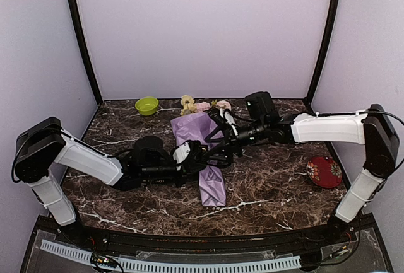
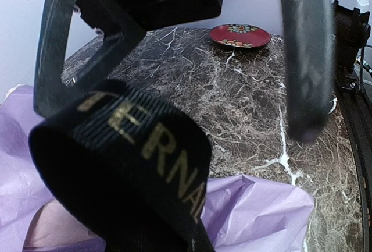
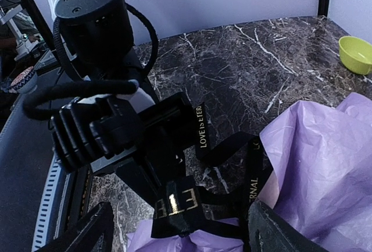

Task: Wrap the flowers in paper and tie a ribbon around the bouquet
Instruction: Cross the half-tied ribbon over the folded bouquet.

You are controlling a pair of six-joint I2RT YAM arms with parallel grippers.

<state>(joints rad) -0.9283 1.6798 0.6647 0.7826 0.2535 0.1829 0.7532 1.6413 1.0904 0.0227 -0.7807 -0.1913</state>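
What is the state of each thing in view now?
bouquet: wrapped, lying on its side
ribbon: looped loosely over the bouquet
left gripper: shut on the ribbon
right gripper: open, holding nothing
green bowl: upright, empty
red plate: flat, empty

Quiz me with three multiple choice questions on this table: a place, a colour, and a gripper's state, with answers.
1. Where does the green bowl sit?
A) far left, by the back wall
B) near right corner
C) table centre
2. What colour is the lettering on the black ribbon?
A) white
B) gold
C) red
3. How do the jaws of the right gripper stand?
A) shut on nothing
B) shut on the bowl
C) wide apart
Answers: 1 A, it stands far left, close to the wall. 2 B, gold letters show in both wrist views. 3 C, the jaws gape in the right wrist view.
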